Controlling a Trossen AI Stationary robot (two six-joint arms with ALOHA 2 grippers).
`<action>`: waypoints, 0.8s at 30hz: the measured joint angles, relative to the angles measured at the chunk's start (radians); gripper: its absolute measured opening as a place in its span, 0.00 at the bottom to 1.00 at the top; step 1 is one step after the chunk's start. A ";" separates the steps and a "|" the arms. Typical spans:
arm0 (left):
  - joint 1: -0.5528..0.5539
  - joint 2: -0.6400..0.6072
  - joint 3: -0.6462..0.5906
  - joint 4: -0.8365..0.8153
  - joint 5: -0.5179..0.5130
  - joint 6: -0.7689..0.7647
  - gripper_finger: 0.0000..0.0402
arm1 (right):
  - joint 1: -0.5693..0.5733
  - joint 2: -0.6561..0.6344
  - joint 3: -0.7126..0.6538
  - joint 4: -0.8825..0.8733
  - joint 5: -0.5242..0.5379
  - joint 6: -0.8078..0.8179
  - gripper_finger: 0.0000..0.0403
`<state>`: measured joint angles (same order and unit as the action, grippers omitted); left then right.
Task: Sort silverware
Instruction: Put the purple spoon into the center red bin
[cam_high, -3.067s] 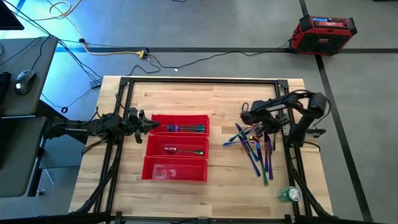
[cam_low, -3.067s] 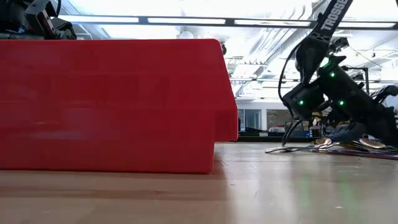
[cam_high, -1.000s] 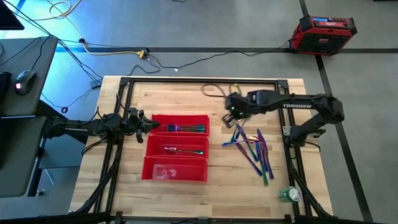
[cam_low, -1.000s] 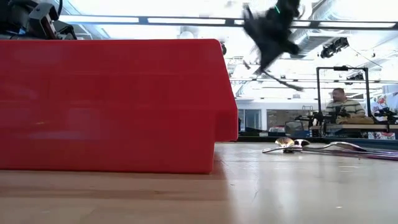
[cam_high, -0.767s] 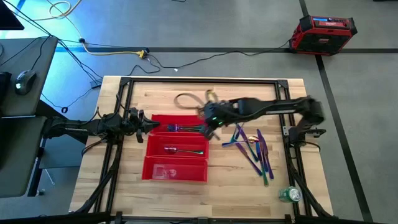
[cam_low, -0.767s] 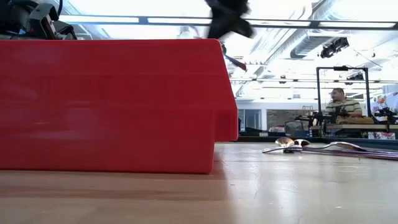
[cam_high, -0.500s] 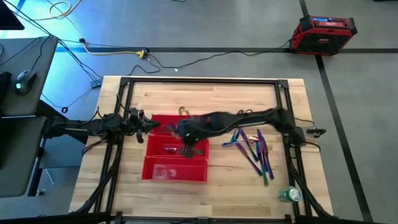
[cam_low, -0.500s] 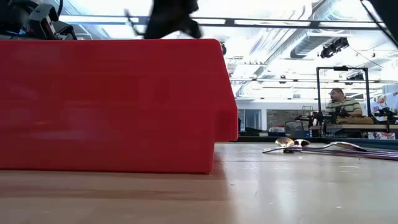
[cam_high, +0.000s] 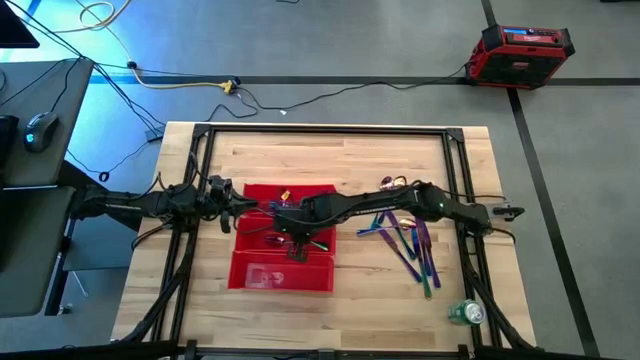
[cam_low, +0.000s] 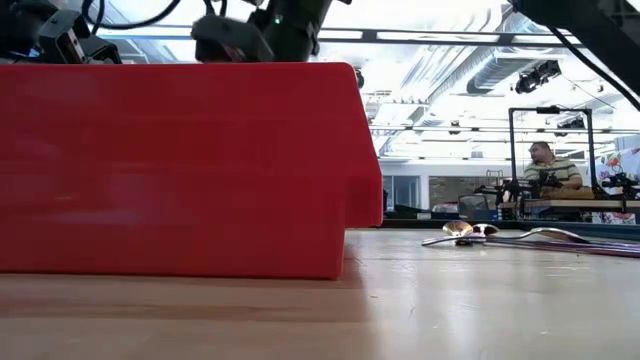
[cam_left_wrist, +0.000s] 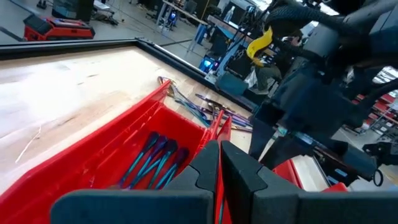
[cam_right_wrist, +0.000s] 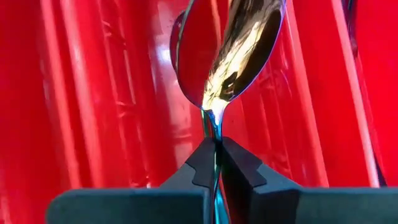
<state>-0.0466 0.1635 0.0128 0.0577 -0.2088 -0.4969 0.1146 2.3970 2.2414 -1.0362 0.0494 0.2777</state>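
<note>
My right gripper (cam_right_wrist: 217, 144) pinches a spoon (cam_right_wrist: 239, 53) over the red tray (cam_high: 250, 270); left gripper (cam_left_wrist: 219, 163) shut, empty. Wood table (cam_high: 370, 300); workshop beyond.

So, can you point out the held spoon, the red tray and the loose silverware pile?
spoon (cam_right_wrist: 239, 46), right wrist view, on its bowl.
red tray (cam_high: 283, 279), high view, on the near compartment floor.
silverware pile (cam_high: 412, 242), high view, on the middle handles.
</note>
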 joint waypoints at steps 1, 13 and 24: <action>-0.002 0.000 0.000 -0.001 -0.006 0.000 0.00 | 0.000 0.001 0.000 0.001 0.000 -0.010 0.02; -0.002 0.000 0.000 -0.007 -0.010 0.000 0.00 | 0.011 0.010 0.010 0.053 0.071 -0.116 0.21; -0.010 0.000 0.000 -0.011 -0.006 0.000 0.00 | 0.107 -0.125 0.048 -0.185 0.140 -0.057 0.26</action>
<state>-0.0567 0.1635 0.0128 0.0466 -0.2148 -0.4973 0.2217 2.2716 2.2898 -1.2209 0.1889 0.2207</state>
